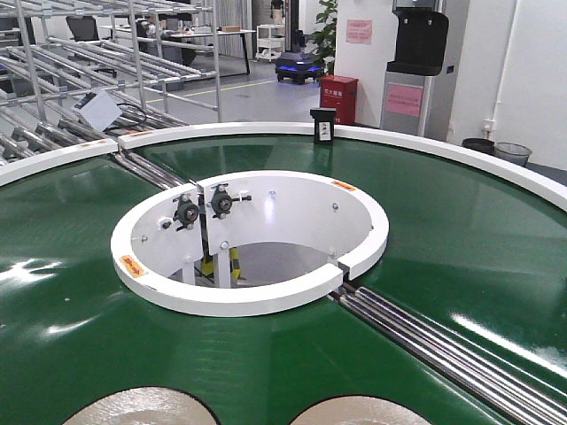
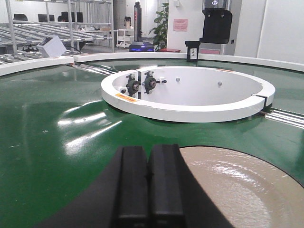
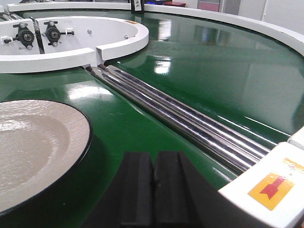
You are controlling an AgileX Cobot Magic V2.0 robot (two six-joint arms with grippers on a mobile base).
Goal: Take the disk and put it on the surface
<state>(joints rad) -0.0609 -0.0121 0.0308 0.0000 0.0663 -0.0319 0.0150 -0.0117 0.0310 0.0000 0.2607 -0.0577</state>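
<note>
Metal racks [image 1: 106, 53] fill the hall behind the glossy green ring-shaped conveyor belt [image 1: 461, 239], on whose near part lie two beige glazed round disks with dark rims, the left disk [image 1: 142, 407] and the right disk [image 1: 359, 412]. The left pincer [image 2: 149, 161] and the right pincer [image 3: 154, 166] are each held level well above the belt, black pads [image 2: 133, 185] pressed together with nothing between them. We judge the task barely begun: no disk is gripped or lifted, and the surface meant to receive it is out of view.

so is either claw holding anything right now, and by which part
Nothing held. The left claw and the right claw are both shut on nothing, and the nearby disks lie flat on the green belt.
</note>
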